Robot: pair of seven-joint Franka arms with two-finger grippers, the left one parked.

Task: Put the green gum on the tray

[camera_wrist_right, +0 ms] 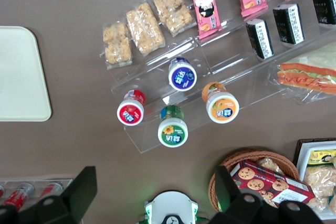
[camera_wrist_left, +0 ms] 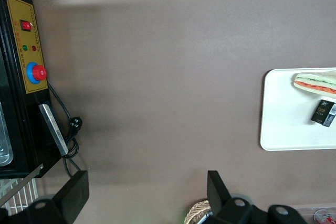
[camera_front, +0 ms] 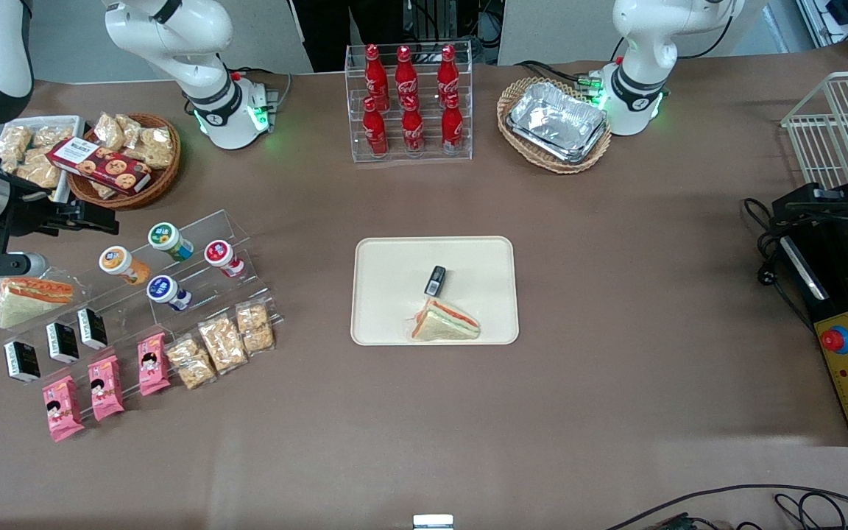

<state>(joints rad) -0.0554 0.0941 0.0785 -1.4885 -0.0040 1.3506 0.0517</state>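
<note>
Green gum (camera_front: 169, 241) lying on clear acrylic display stand (camera_front: 196, 272), on its top step beside red-lidded bottle (camera_front: 223, 257). Gripper (camera_front: 100, 218) hovering near stand, fingers spread, holding nothing (well apart from cream tray (camera_front: 394, 258)).

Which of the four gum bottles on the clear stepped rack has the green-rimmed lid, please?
The green gum, with its green-rimmed lid, on the rack's farthest step from the front camera; the others' lids are orange, red and dark blue. The gripper is open beside the rack.
</note>
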